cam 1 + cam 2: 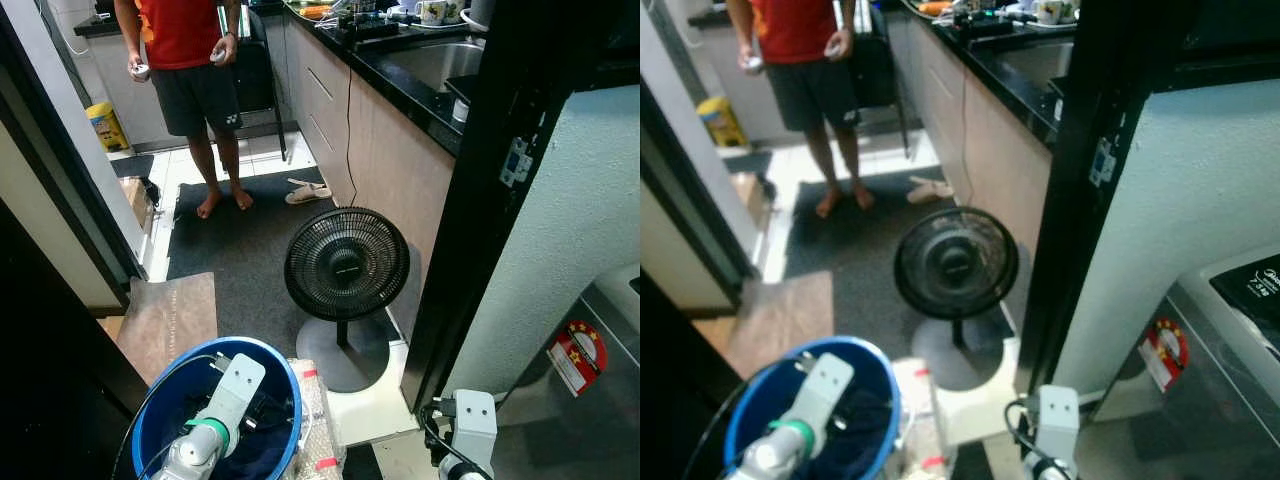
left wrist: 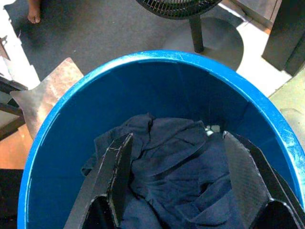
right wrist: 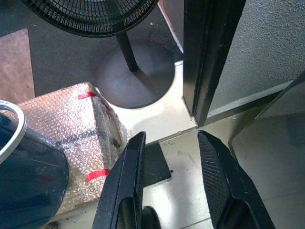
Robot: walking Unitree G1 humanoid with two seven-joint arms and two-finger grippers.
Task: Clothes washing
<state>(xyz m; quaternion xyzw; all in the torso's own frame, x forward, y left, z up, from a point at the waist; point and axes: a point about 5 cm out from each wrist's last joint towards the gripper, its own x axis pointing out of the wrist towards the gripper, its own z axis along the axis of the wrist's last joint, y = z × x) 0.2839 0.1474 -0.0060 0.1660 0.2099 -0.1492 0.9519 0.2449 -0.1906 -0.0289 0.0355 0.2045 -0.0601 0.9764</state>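
Blue bucket (image 2: 157, 62) holding navy clothes (image 2: 176, 176); black fan (image 1: 346, 264); person's red shirt (image 1: 180, 30)

Floor (image 1: 250, 270): blue bucket (image 1: 150, 420), bubble-wrapped box (image 3: 76, 138), fan (image 1: 345, 265), dark mat (image 1: 240, 240), slippers (image 1: 305, 190).

One blue bucket (image 1: 150, 415), one fan (image 1: 346, 264), one bubble-wrapped parcel (image 3: 81, 138), one person (image 1: 187, 70), two grippers (image 2: 176, 176) (image 3: 171, 176).
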